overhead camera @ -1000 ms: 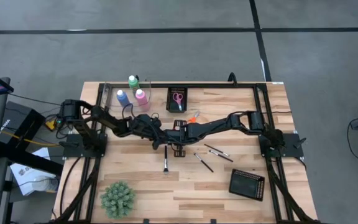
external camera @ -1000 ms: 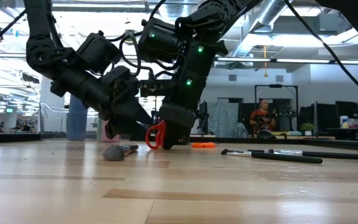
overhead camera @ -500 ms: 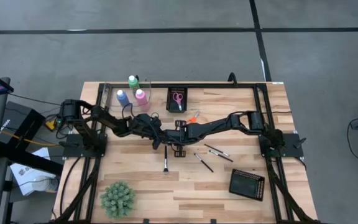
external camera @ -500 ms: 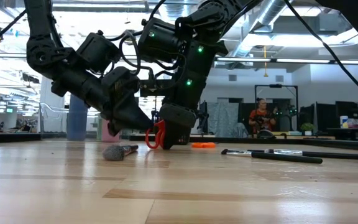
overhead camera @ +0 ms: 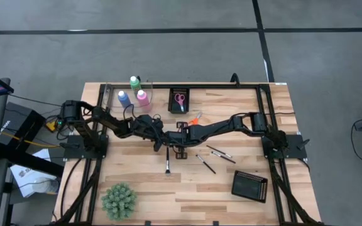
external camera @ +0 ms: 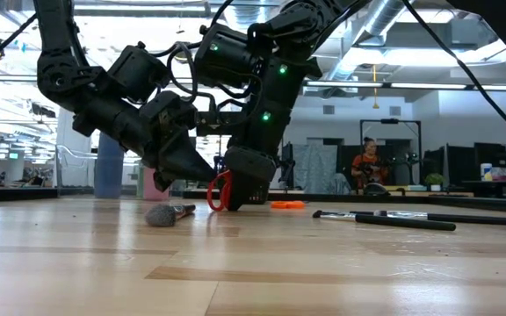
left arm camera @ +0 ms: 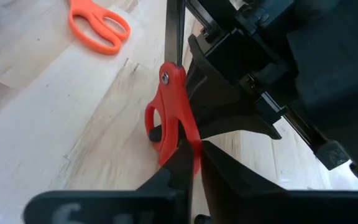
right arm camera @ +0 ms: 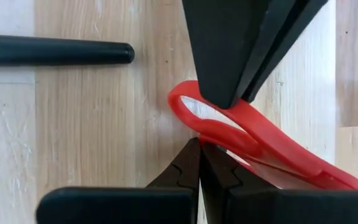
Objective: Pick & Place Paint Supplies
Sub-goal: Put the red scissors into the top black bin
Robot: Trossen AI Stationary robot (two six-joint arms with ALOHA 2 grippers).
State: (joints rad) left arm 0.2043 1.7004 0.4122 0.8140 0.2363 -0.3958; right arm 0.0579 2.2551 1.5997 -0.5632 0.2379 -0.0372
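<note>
Right now the red-handled scissors (left arm camera: 171,118) sit at the middle of the pale wooden table (overhead camera: 231,188), caught between both arms. Their glossy red plastic handle forms a rounded loop with a small metal rivet near the top, and in the low view they stand tilted up off the boards (external camera: 220,191), with the loop hanging just above the wood. The left pincer (left arm camera: 194,152) has its dark fingers pressed together on the edge of the red loop, while the right pincer (right arm camera: 199,152) is also closed, its tips pinching the same red handle from the other side.

Just beyond, a pair of orange-handled scissors (overhead camera: 195,119) lies flat on the table. A thin dark-handled brush with a grey bristle head (overhead camera: 167,161) lies close to the meeting pincers, and three more slim dark brushes (overhead camera: 213,157) lie to the right of it. At the back edge stand three small white-capped bottles, green (overhead camera: 134,82), blue (overhead camera: 123,98) and pink (overhead camera: 142,96), grouped together. Beside them a black mesh tray (overhead camera: 180,108) holds pink-handled scissors (overhead camera: 180,98). A second black mesh tray (overhead camera: 250,186) rests near the front right, and a spiky green plant (overhead camera: 119,201) sits at the front left.
</note>
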